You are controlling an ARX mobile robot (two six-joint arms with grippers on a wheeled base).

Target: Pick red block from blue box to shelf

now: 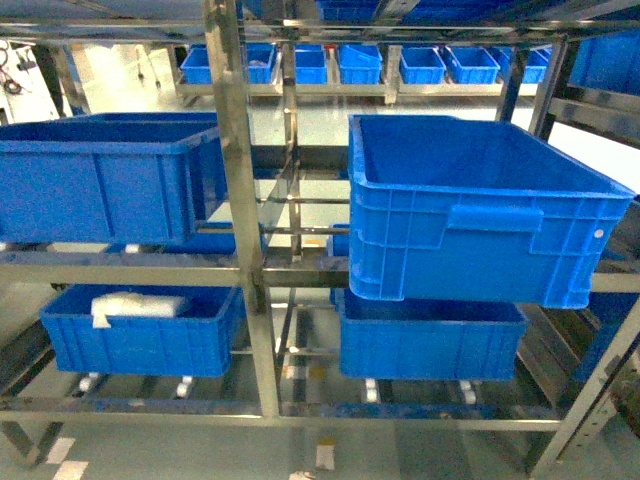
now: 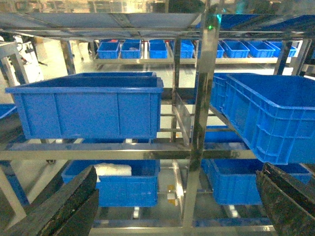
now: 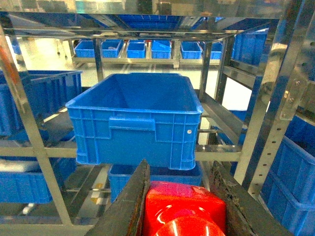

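The red block (image 3: 183, 209) sits pinched between the right gripper's (image 3: 183, 216) two dark fingers (image 3: 129, 206), held before the shelf (image 1: 232, 200); ahead of it a dark blue crate (image 3: 135, 120) rests on the rails; the left gripper (image 2: 172, 206) hangs spread wide, holding nothing, facing another crate (image 2: 88, 105).

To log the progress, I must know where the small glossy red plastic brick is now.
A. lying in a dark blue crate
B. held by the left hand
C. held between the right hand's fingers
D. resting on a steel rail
C: the right wrist view shows the small glossy red plastic brick clamped in the right hand, between its dark fingers.
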